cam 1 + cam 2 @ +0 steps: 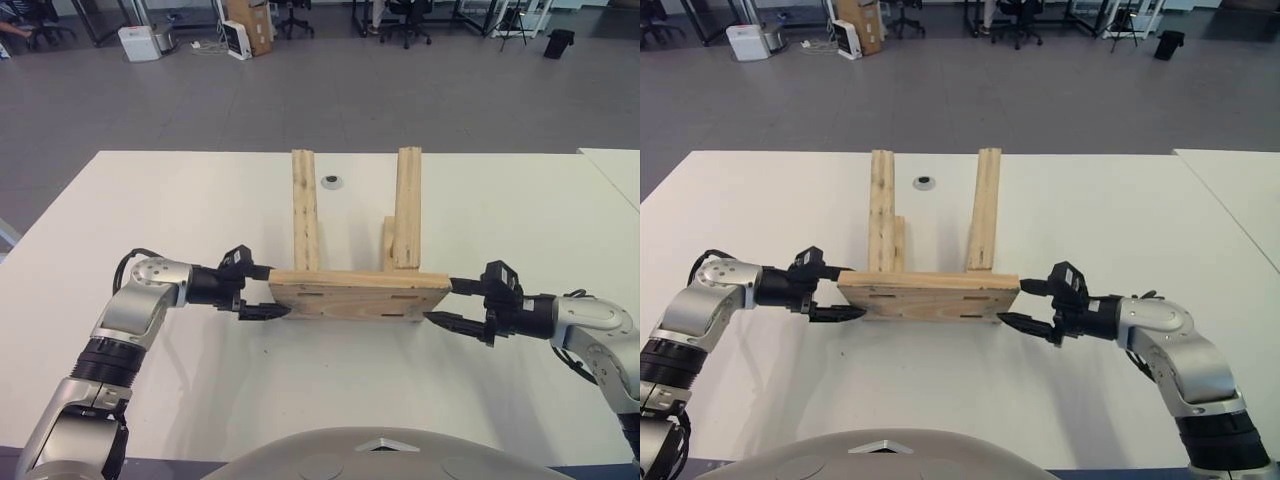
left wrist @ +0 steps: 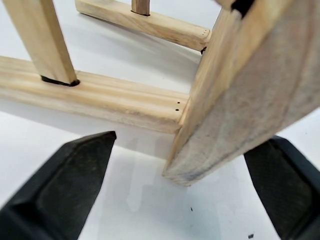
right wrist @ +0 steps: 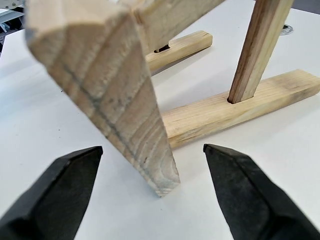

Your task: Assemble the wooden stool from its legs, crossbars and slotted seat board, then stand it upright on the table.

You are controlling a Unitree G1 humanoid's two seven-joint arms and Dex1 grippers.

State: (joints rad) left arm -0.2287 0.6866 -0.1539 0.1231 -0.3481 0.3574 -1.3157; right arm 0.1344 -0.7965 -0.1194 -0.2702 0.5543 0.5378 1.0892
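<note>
The wooden stool lies on its side on the white table (image 1: 150,200). Its slotted seat board (image 1: 355,297) stands on edge facing me, and two legs (image 1: 304,210) (image 1: 407,205) point away. My left gripper (image 1: 268,292) is open at the board's left end, one finger above and one below the edge. At the right end my right gripper (image 1: 447,302) is open in the same way. In the left wrist view the board's end (image 2: 240,100) sits between the fingers (image 2: 60,190) with gaps on both sides. The right wrist view shows the board's corner (image 3: 125,90), a crossbar (image 3: 260,45) and a leg (image 3: 235,107).
A small dark round grommet (image 1: 331,181) sits in the table between the legs' far ends. A second table (image 1: 615,170) begins at the right. Beyond the far edge is open floor with boxes and office chairs.
</note>
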